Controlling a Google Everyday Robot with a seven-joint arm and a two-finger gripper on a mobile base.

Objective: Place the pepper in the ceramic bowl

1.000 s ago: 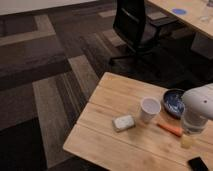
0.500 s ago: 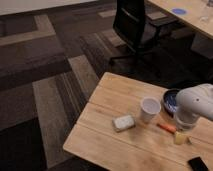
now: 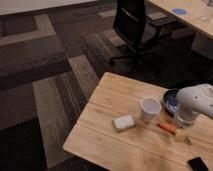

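- Camera view, change: the arm has slid slightly toward the table's (image 3: pixel 115 92) left edge and now covers the right side of the ceramic bowl (image 3: pixel 168 100). The pepper (image 3: pixel 167 128) has not moved.
- Meaning: the approach is closing in and the pick is not yet made.
- The pepper lies flat between the white cup (image 3: pixel 149 108) and the gripper (image 3: pixel 185 136), with the bowl just beyond it toward the far edge.
- The gripper hangs low just right of the pepper, by the right edge. I cannot tell whether it is released or clenched, and no contact with the pepper is visible.
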